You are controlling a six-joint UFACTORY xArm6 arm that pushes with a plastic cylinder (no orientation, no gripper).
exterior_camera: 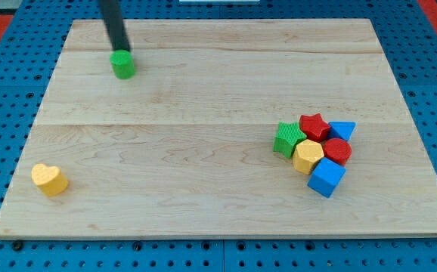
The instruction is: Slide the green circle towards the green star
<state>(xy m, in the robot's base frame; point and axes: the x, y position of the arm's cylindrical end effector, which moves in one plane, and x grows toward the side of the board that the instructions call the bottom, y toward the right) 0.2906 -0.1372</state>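
Observation:
The green circle [123, 64] stands near the board's top left. My tip [120, 48] touches its upper edge, on the side toward the view's top. The green star [288, 139] sits far off at the view's right, at the left end of a tight cluster of blocks.
The cluster holds a red star [314, 125], a blue triangle [342, 130], a red block [338, 151], a yellow hexagon [308, 156] and a blue cube [326, 177]. A yellow heart [49, 180] lies at the bottom left. The wooden board [203, 189] rests on a blue pegboard.

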